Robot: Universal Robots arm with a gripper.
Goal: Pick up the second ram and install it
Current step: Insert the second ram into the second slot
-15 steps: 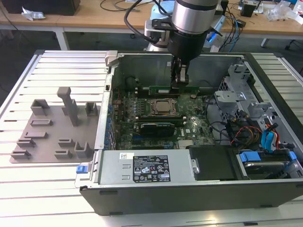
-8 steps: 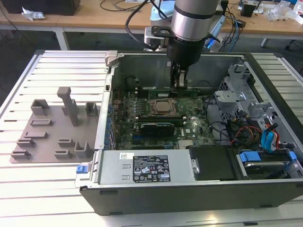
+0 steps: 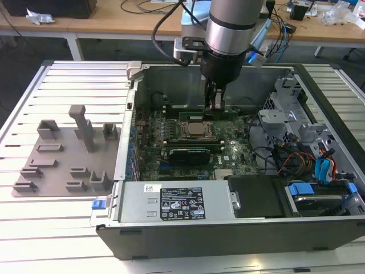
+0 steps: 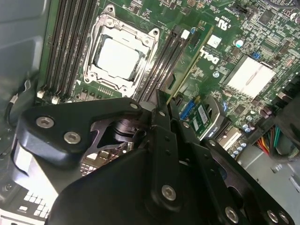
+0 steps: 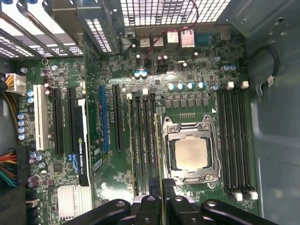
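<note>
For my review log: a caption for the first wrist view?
Claw shut on a memory stick, edge-on over slots beside the processor.

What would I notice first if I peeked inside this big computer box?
First the robot arm reaching down into the open computer case, its gripper closed on a thin green ram stick standing on edge among the dark slots. Right beside it sits the shiny silver processor in its metal frame. At the exterior view's left, a grey fixture plate lies on the table.
</note>
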